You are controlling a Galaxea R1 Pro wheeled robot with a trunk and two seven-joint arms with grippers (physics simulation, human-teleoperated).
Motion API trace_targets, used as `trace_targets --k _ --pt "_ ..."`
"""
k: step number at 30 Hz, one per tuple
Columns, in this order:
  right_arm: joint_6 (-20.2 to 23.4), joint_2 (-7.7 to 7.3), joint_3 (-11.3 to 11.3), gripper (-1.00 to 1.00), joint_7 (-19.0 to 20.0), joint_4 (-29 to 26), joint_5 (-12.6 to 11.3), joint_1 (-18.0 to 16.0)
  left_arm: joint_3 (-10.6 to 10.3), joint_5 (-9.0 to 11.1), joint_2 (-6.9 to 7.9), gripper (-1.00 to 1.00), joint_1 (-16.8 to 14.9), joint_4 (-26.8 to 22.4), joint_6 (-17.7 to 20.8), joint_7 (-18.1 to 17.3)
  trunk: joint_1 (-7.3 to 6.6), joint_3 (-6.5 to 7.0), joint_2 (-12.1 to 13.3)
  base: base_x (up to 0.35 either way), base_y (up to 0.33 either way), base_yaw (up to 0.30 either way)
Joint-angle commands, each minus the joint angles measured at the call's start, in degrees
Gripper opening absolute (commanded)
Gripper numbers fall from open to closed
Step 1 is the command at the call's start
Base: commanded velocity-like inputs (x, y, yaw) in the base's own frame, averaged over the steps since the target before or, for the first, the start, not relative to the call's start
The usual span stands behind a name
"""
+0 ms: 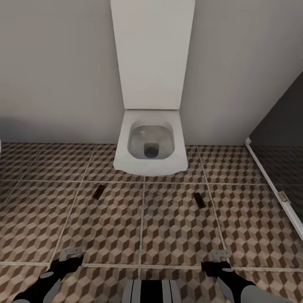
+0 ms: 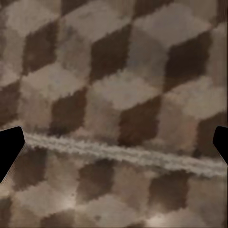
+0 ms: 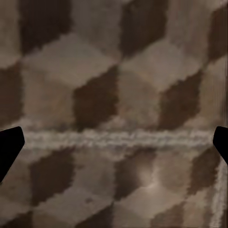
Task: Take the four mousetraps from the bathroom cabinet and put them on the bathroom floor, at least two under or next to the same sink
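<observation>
A white boxy toilet [image 1: 151, 143] stands against the pale wall, its open bowl facing the robot. Two mousetraps lie flat on the bathroom floor [image 1: 176, 227] just in front of it: one mousetrap [image 1: 99, 192] off the bowl's left front corner, the other mousetrap [image 1: 199, 200] off its right front corner, both apart from the toilet and well apart from each other. A third small tan piece [image 1: 284, 196] rests on the white sill of the dark glass panel [image 1: 282, 139] to the toilet's right; whether it is a trap cannot be told.

The left gripper [image 1: 69, 254] and the right gripper [image 1: 220, 255] hang low over the tiles, nearer the robot than the traps. In both wrist views the fingers [image 2: 9, 145] [image 3: 9, 145] stand wide apart with nothing but cube-patterned tile and a grout line between them.
</observation>
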Motion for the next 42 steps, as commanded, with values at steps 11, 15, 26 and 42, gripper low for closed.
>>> trace_targets --k 11,15,26,42 --pt "-0.32 0.02 0.45 1.00 -0.15 0.03 -0.60 -0.02 -0.13 0.74 0.03 1.00 -0.03 0.15 -0.10 -0.24 -0.29 2.41 0.14 0.000 0.000 0.000" --pt "-0.33 0.04 0.45 1.00 -0.15 0.03 -0.60 -0.02 -0.13 0.75 0.03 1.00 -0.03 0.21 -0.07 -0.24 -0.39 3.30 0.19 0.000 0.000 0.000" --pt "-0.49 0.21 0.45 1.00 0.09 -0.16 -0.66 -1.20 0.14 0.14 -1.42 1.00 -0.04 -2.12 -0.76 -0.27 -0.45 3.73 0.22 0.000 0.000 0.000" --pt "0.00 -0.11 0.54 1.00 0.12 0.89 -0.26 1.45 0.02 -0.07 -3.84 1.00 1.60 -2.28 -0.58 -0.25 -0.45 3.73 0.22 0.000 0.000 0.000"
